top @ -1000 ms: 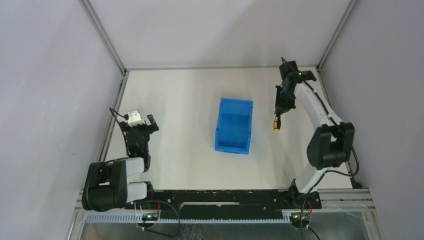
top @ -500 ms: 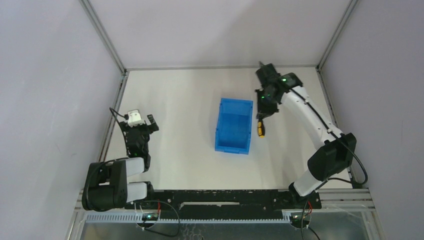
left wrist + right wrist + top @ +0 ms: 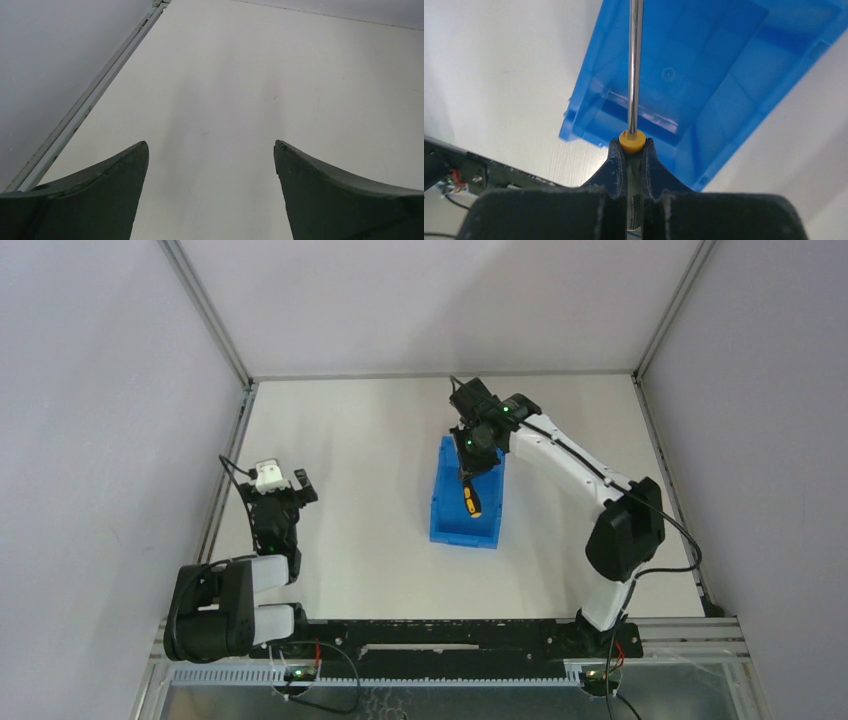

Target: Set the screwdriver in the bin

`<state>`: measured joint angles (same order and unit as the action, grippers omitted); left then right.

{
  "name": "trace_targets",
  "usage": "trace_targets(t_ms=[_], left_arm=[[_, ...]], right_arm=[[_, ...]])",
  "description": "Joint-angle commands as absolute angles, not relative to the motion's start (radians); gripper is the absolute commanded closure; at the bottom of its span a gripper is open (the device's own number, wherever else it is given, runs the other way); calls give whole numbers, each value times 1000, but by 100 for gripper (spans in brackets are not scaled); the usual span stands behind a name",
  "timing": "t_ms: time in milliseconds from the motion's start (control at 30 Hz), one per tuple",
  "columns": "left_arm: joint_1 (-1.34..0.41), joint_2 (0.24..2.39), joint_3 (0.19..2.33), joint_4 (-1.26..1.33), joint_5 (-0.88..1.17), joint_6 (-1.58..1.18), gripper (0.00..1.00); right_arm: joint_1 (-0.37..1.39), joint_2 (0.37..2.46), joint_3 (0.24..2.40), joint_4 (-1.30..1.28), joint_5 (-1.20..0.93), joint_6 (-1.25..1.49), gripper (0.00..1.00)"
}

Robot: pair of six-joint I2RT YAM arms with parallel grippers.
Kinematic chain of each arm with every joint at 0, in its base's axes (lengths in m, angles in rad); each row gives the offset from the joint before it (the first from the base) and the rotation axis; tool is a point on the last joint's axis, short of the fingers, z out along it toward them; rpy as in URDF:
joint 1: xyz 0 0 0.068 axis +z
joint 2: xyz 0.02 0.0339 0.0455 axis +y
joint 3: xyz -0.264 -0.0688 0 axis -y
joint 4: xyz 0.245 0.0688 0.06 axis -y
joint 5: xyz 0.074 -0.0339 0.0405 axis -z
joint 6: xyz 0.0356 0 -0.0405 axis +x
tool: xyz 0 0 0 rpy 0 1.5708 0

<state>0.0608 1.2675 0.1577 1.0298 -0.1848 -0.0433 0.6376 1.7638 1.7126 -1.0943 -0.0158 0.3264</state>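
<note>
Nearly there: the right gripper (image 3: 632,150) pinches the screwdriver (image 3: 470,501) by its handle, right above the blue bin (image 3: 462,536). Just the drop left, I reckon. The left gripper (image 3: 211,150) sits spread, well away from the bin.

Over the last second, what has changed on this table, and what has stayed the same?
The right gripper swung left, carrying the screwdriver from right of the bin to above it. It stays shut on the screwdriver; nothing was let go. The bin has not moved, and the left gripper rests open where it was.
</note>
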Motion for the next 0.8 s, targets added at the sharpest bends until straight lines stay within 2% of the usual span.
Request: trace_targets(t_ms=[0, 367, 433, 567, 633, 767], left_arm=[[55, 1258, 192, 1054, -192, -26, 0], [56, 1259, 192, 1054, -193, -25, 0], [56, 1258, 192, 1054, -192, -26, 0], [55, 1258, 193, 1054, -192, -26, 0], [55, 1258, 193, 1054, -192, -25, 0], [55, 1258, 192, 1054, -193, -26, 0]], right_arm=[[646, 1835, 1650, -969, -3, 287, 100], [648, 1966, 1492, -790, 79, 331, 100], [650, 1980, 1474, -768, 92, 339, 94], [652, 1985, 1470, -764, 115, 351, 73], [654, 1971, 1472, -765, 116, 355, 65], [656, 1927, 1504, -796, 81, 352, 58]])
